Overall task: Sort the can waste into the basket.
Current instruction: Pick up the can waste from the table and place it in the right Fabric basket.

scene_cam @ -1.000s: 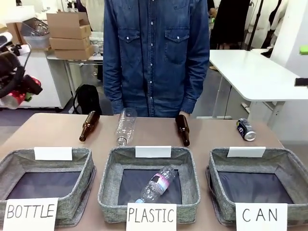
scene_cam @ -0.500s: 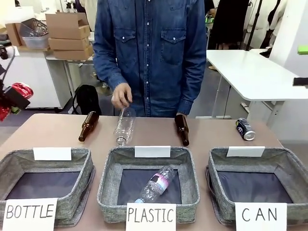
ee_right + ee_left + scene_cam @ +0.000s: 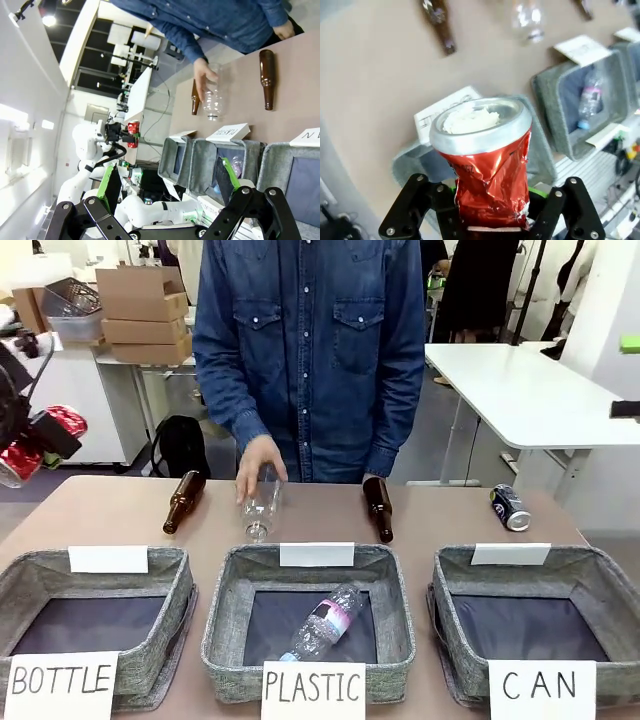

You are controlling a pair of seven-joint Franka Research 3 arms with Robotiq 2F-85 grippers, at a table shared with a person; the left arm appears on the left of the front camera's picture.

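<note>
My left gripper (image 3: pixel 38 438) hangs in the air at the far left, above and left of the table. It is shut on the dented red can (image 3: pixel 64 421). In the left wrist view the crushed red can (image 3: pixel 490 170) stands upright between the black fingers, silver top toward the camera. The dark can (image 3: pixel 510 508) lies on the table at the far right, behind the basket marked CAN (image 3: pixel 452 575), which holds nothing. My right gripper (image 3: pixel 167 185) is open with nothing between its green-padded fingers.
The person stands at the far side with a hand (image 3: pixel 258 460) on a clear plastic bottle (image 3: pixel 262 506). Two brown bottles (image 3: pixel 183 500) (image 3: pixel 378 507) lie beside it. The PLASTIC basket (image 3: pixel 222 585) holds a clear bottle; the BOTTLE basket (image 3: pixel 175 585) holds nothing.
The person's hand came down onto the clear bottle. My left gripper with the red can shifted a little at the left edge. The right gripper stayed open.
</note>
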